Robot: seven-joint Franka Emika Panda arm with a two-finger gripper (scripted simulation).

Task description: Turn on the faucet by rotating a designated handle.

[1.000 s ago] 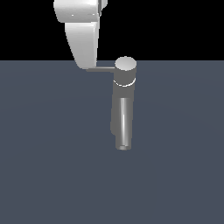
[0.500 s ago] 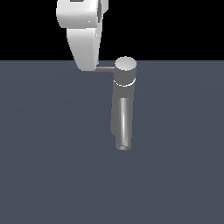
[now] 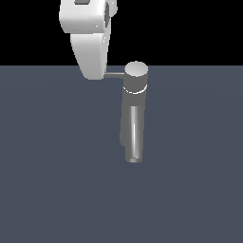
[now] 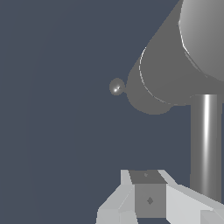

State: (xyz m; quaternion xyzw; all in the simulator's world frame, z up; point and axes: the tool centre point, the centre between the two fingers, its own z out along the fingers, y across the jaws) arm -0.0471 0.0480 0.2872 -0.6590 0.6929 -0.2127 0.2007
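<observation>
The faucet [image 3: 134, 90] is a grey column with a lighter round cap and a shiny spout [image 3: 133, 137] reaching toward the camera. The handle [image 3: 114, 74] is a thin grey rod sticking out of the cap toward the exterior view's left. Its outer end is hidden behind my white gripper [image 3: 91, 75], which hangs down right at that end. The fingers look closed together with nothing held between them. In the wrist view the faucet [image 4: 175, 74] fills the upper part, and the spout [image 4: 205, 144] runs from it down to beside my gripper [image 4: 148, 203]. I cannot tell whether they touch.
The faucet stands on a flat dark blue-grey floor [image 3: 57, 180] that spreads all around it. A small shiny ball [image 4: 116, 86] shows beside the column's cap in the wrist view. Black background lies above the floor's far edge.
My gripper has lowered slightly, covering a bit more of the handle's outer end. The handle and spout have not visibly turned.
</observation>
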